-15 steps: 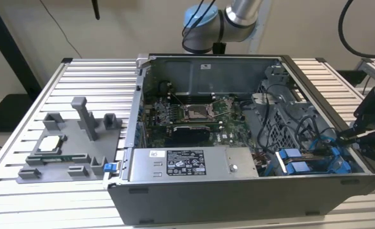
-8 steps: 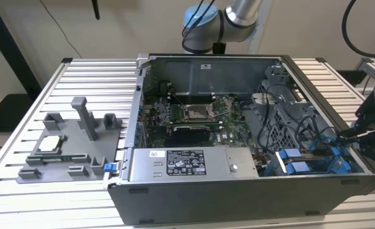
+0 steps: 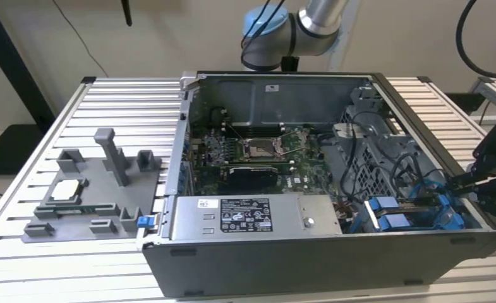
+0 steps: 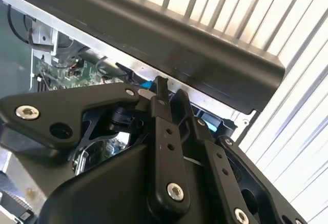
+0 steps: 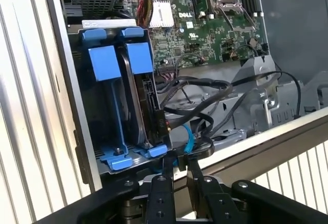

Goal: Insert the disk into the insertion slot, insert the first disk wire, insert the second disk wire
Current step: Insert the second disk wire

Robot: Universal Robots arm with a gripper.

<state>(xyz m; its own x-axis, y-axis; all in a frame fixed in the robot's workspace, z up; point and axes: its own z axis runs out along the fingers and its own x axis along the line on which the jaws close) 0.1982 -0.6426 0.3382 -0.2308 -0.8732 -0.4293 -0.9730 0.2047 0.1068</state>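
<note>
My claw (image 5: 179, 163) is cut off at the lower edge of the first wrist view. Its tips are pressed nearly together just below one blue wire (image 5: 187, 138), and I cannot make out whether anything sits between them. The disk (image 5: 148, 96) stands on edge in the slot (image 5: 82, 131), left of centre, between two blue carriers (image 5: 105, 65). One open case (image 3: 315, 265) rests on a slatted metal table (image 3: 104, 95) before a pale wall (image 3: 172, 31).
</note>
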